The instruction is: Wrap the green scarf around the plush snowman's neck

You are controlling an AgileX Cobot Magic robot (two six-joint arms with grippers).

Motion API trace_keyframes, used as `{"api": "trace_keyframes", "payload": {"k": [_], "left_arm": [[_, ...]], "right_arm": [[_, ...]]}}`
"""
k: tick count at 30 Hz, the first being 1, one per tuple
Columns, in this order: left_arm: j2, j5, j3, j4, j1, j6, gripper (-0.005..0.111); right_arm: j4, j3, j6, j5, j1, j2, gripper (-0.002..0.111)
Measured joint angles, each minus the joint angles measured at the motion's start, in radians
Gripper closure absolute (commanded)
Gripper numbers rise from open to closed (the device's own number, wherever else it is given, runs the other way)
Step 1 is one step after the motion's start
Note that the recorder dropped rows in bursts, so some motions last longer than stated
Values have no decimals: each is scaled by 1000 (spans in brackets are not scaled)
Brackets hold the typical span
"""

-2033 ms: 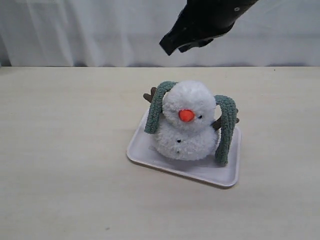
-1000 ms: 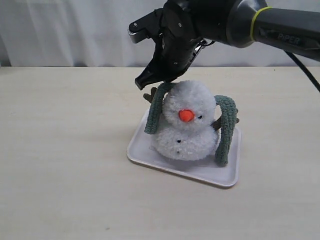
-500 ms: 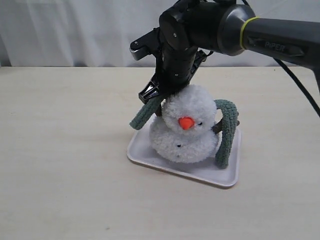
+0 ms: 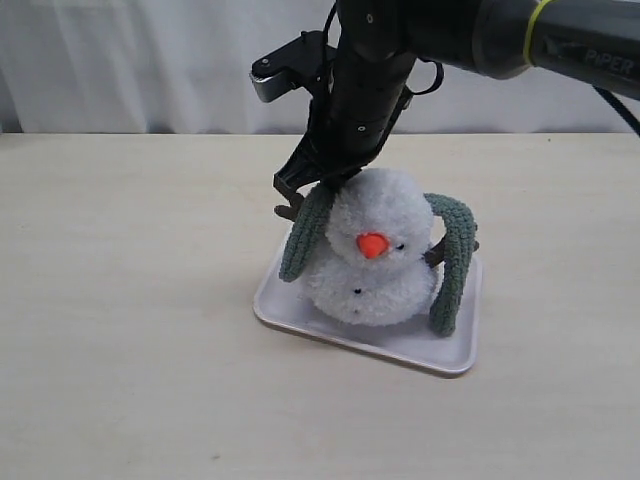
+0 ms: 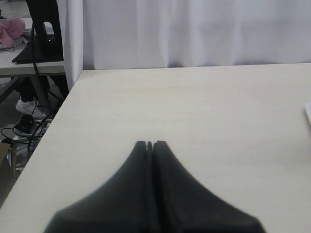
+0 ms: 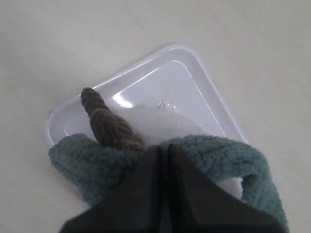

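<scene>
Two hands, both closed: right hand (image 4: 292,197) tips pressed on green scarf (image 4: 300,240) at plush snowman's (image 4: 380,215) ten o'clock, above tray (image 4: 285,305) edge; left hand (image 5: 149,143) apart. Surface (image 4: 120,300) open toward nine o'clock.

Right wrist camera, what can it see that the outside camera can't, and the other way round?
Only the right wrist camera shows the right hand from close up, pinched shut, with the scarf under it. Only the outside camera shows the snowman with its orange nose, and the curtain behind. Both show the green scarf, the white tray and one brown twig arm.
</scene>
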Motion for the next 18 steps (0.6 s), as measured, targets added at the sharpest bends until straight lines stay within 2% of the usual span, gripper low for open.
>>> {"api": "trace_keyframes", "payload": {"k": [11, 18], "left_arm": [[0, 0, 0, 0, 0, 0, 107], [0, 0, 0, 0, 0, 0, 107]], "right_arm": [[119, 0, -56, 39, 0, 6, 104], [119, 0, -74, 37, 0, 8, 104]]}}
